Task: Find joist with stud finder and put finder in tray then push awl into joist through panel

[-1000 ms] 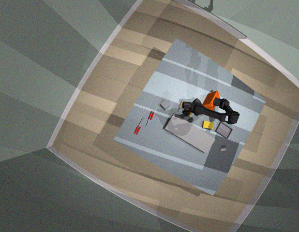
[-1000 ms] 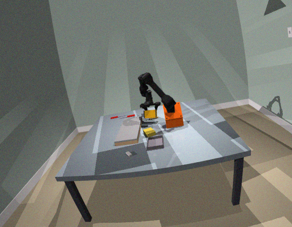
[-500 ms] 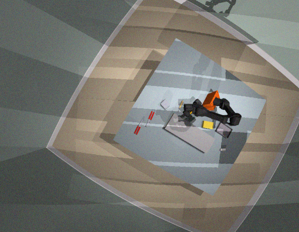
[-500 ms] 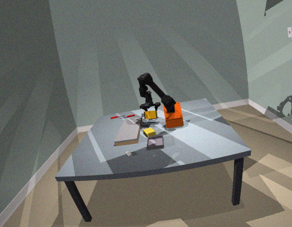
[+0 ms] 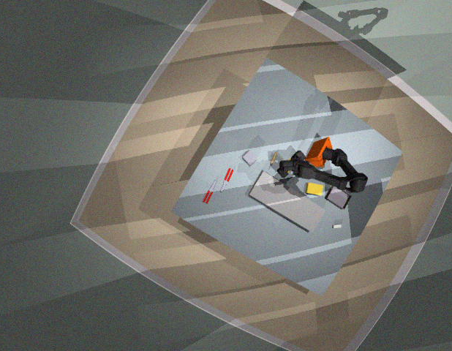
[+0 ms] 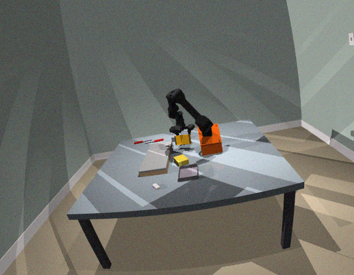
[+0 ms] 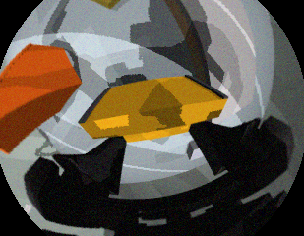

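My gripper (image 6: 182, 135) (image 7: 155, 125) is shut on the amber block with dark ends, seemingly the stud finder (image 6: 183, 140) (image 7: 137, 105). It is held above the table beside the far end of the panel. In the top view the arm mostly hides it. The pale floor panel (image 5: 287, 204) (image 6: 154, 161) lies flat; no hole is discernible. A dark-rimmed tray (image 5: 338, 197) (image 6: 188, 172) stands near the panel's other end. A small tan stick (image 5: 273, 157), possibly the awl's handle, lies by the gripper. Two red-handled tools (image 5: 228, 175) (image 5: 208, 197) lie farther off; their kind is unclear.
A bright yellow block (image 5: 314, 189) (image 6: 181, 160) lies between panel and tray. A small pale square piece (image 5: 250, 157) lies beyond the tan stick. A small white block (image 5: 336, 226) (image 6: 155, 186) lies near the tray. The orange arm base (image 5: 319, 151) (image 6: 211, 140) (image 7: 33, 93) stands close by.
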You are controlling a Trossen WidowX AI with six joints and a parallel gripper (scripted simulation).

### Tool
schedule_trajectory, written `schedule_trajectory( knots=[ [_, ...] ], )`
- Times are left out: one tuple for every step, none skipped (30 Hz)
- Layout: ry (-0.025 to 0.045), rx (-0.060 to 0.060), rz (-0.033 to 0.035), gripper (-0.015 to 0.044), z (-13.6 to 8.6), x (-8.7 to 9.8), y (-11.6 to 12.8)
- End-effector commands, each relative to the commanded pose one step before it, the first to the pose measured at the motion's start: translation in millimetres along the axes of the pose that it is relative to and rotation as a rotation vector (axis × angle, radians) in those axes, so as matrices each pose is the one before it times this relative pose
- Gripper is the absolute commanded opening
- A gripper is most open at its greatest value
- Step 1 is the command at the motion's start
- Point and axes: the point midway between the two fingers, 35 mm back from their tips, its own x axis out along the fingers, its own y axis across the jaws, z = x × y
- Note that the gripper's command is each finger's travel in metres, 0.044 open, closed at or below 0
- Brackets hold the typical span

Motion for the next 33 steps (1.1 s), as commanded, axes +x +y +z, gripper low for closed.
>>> schedule_trajectory(
  knots=[
    [0.04744,0.0007,-0.01094,0.0000,0.27,-4.27,-1.74],
    [0.00764,0.0002,0.00001,0.0000,0.24,0.04,0.01],
    [0.00763,0.0002,-0.00006,0.0000,0.24,0.04,0.01],
    [0.00763,0.0002,-0.00013,0.0000,0.24,0.03,0.00],
    [0.00762,0.0002,-0.00020,0.0000,0.24,0.02,0.00],
    [0.00761,0.0002,-0.00028,0.0000,0.24,0.02,0.00],
    [0.00760,0.0002,-0.00035,0.0000,0.24,0.01,0.00],
    [0.00759,0.0002,-0.00042,0.0000,0.24,0.00,-0.01],
    [0.00758,0.0002,-0.00049,0.0000,0.24,-0.01,-0.01],
    [0.00757,0.0003,-0.00057,0.0000,0.24,-0.01,-0.01],
    [0.00756,0.0003,-0.00064,0.0000,0.24,-0.02,-0.01],
    [0.00132,0.0000,0.00016,0.0000,0.04,0.02,0.01],
    [0.00266,0.0000,0.00032,0.0000,0.08,0.04,0.01],
    [0.00403,0.0000,0.00047,0.0000,0.13,0.06,0.02],
    [0.00519,0.0000,0.00057,0.0000,0.16,0.07,0.02],
    [0.00636,0.0000,0.00065,0.0000,0.20,0.08,0.03],
    [0.00746,0.0001,0.00070,0.0000,0.23,0.09,0.03],
    [0.00808,0.0001,0.00068,0.0000,0.25,0.09,0.03],
    [0.00824,0.0001,0.00061,0.0000,0.26,0.08,0.02],
    [0.00826,0.0001,0.00052,0.0000,0.26,0.07,0.02],
    [0.00826,0.0001,0.00043,0.0000,0.26,0.06,0.02],
    [0.00825,0.0001,0.00035,0.0000,0.26,0.05,0.01],
    [0.00825,0.0001,0.00026,0.0000,0.26,0.04,0.01],
    [0.00824,0.0001,0.00017,0.0000,0.26,0.03,0.01],
    [0.00824,0.0001,0.00008,0.0000,0.26,0.03,0.00],
    [0.00823,0.0001,0.00000,0.0000,0.25,0.02,0.00],
    [0.00822,0.0002,-0.00009,0.0000,0.25,0.01,0.00],
    [0.00821,0.0002,-0.00018,0.0000,0.25,0.00,-0.01],
    [0.00820,0.0002,-0.00027,0.0000,0.25,-0.01,-0.01],
    [0.00819,0.0002,-0.00035,0.0000,0.25,-0.02,-0.01],
    [0.00818,0.0002,-0.00044,0.0000,0.25,-0.03,-0.02],
    [0.00817,0.0002,-0.00053,0.0000,0.25,-0.04,-0.02],
    [0.00816,0.0002,-0.00062,0.0000,0.25,-0.05,-0.02]
  ],
)
